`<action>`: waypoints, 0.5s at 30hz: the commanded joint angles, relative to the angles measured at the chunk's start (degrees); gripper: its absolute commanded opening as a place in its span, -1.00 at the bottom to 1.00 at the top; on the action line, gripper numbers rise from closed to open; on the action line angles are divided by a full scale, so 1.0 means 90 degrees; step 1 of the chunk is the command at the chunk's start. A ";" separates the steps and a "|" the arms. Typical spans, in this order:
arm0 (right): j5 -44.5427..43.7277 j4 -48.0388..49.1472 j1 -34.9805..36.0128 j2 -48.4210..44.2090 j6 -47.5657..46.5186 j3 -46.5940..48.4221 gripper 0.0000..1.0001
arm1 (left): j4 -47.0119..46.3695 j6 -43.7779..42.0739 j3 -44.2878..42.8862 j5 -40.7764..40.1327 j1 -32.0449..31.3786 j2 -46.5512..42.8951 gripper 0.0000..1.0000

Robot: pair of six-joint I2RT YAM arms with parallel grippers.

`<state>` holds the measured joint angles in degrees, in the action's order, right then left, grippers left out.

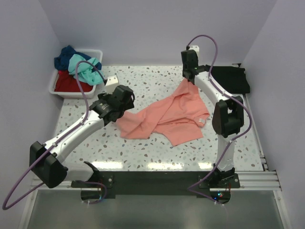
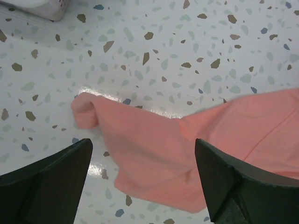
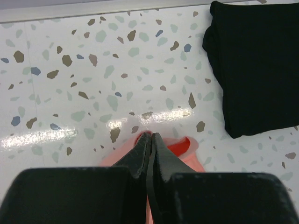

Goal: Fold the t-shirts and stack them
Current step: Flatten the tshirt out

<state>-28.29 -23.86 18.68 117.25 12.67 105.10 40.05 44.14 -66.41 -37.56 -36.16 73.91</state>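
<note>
A: Pinching the salmon-pink t-shirt (image 1: 167, 117) by its far edge at table (image 1: 143, 152) centre, right gripper (image 3: 150, 137) was clamped tight; left gripper (image 2: 142, 144) gaped, empty.
B: Risk: one-point pull could've bunched it, dragged it onto black t-shirt (image 1: 231, 78).

A spread shirt (image 1: 167, 117) lies central, a folded shirt (image 1: 231, 78) far right, a bin (image 1: 71, 95) of shirts (image 1: 66, 82) far left.
</note>
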 commanded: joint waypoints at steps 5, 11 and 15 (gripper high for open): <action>0.0145 -0.0396 -0.0093 0.0507 0.0106 0.0861 -0.89 | -0.0407 -0.0089 -0.0287 -0.0896 -0.0005 0.0235 1.00; 0.0234 -0.0406 -0.0103 0.0166 0.0184 0.0569 -0.39 | -0.0593 -0.0860 0.0025 0.0925 -0.0015 0.0167 0.81; 0.0224 -0.0386 -0.0093 -0.0273 0.0253 0.0062 -0.28 | -0.0233 -0.1027 0.0143 0.1614 -0.0219 0.0293 0.73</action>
<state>-26.76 -27.07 17.96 121.97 13.63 108.40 37.17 38.59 -65.98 -31.79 -36.36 76.73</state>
